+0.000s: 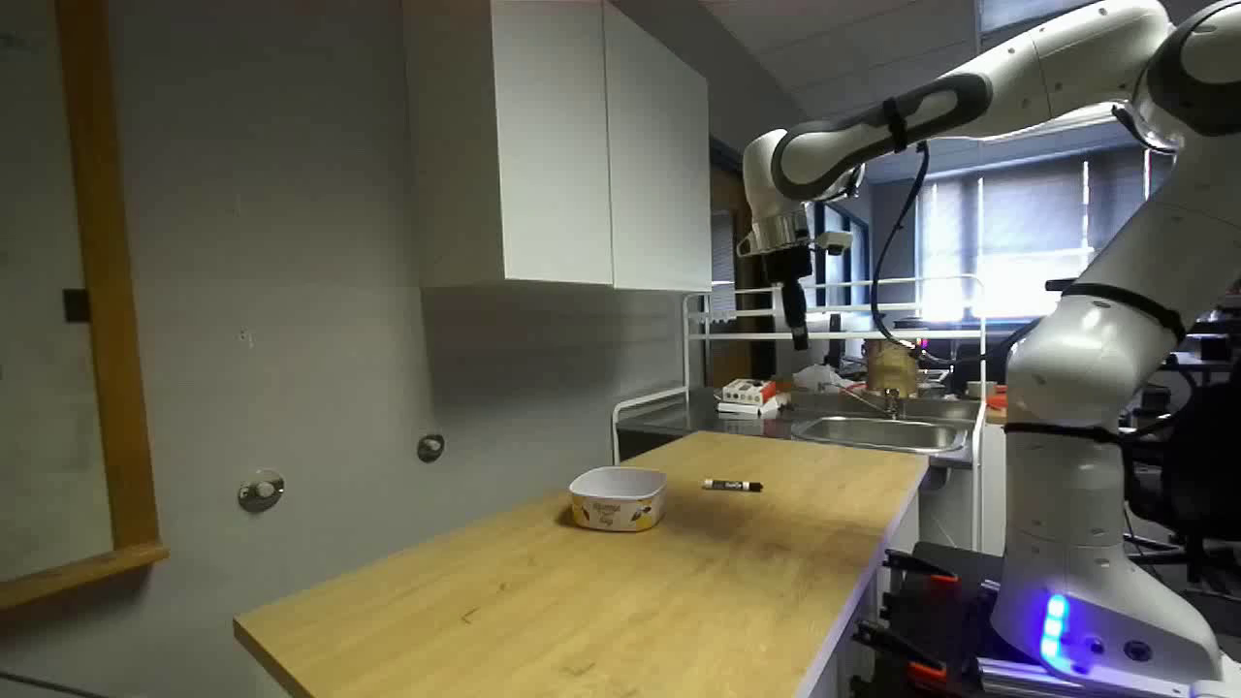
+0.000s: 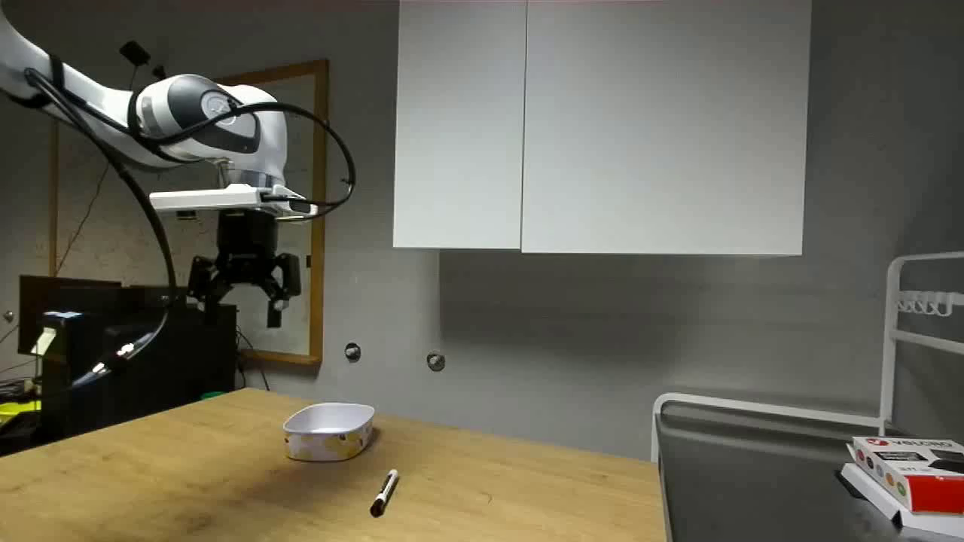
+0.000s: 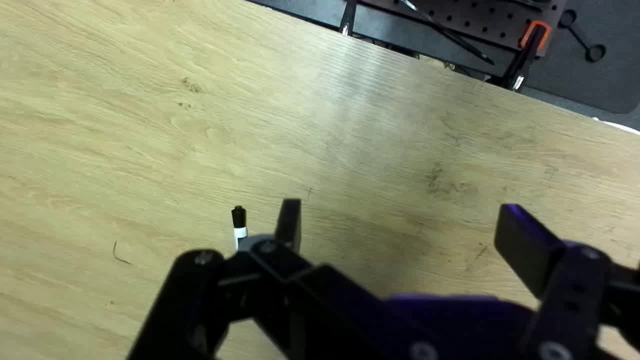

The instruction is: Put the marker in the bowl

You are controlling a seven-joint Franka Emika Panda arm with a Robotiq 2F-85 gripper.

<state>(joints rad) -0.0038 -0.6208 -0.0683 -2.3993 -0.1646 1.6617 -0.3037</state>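
Marker [image 3: 239, 223] sits lower left of centre in my wrist view, lying on the table [image 3: 300, 125], black end toward the top of the frame, the rest partly hidden behind the gripper [image 3: 402, 225]. Its long axis runs almost straight up and down there. Just right of it in the frame stands one finger [image 3: 289, 222]; past a broad gap, right of centre, stands its opposite. So my gripper is spread wide, holding nothing, with the marker outside that span, off its left edge.

Across an exterior view, left to right, I have the gripper at upper left, well above the table; the upright bowl [image 2: 324, 446] below it and rightward; then the marker, lower and further right, near the bowl but apart, slanting from lower left to upper right.

My next move turns on that sideways offset. I judge I should slide toward the left of the wrist view, then drop. The fingers face each other across the marker's width, so little twist should be needed. Where along it they would pinch, I cannot tell.
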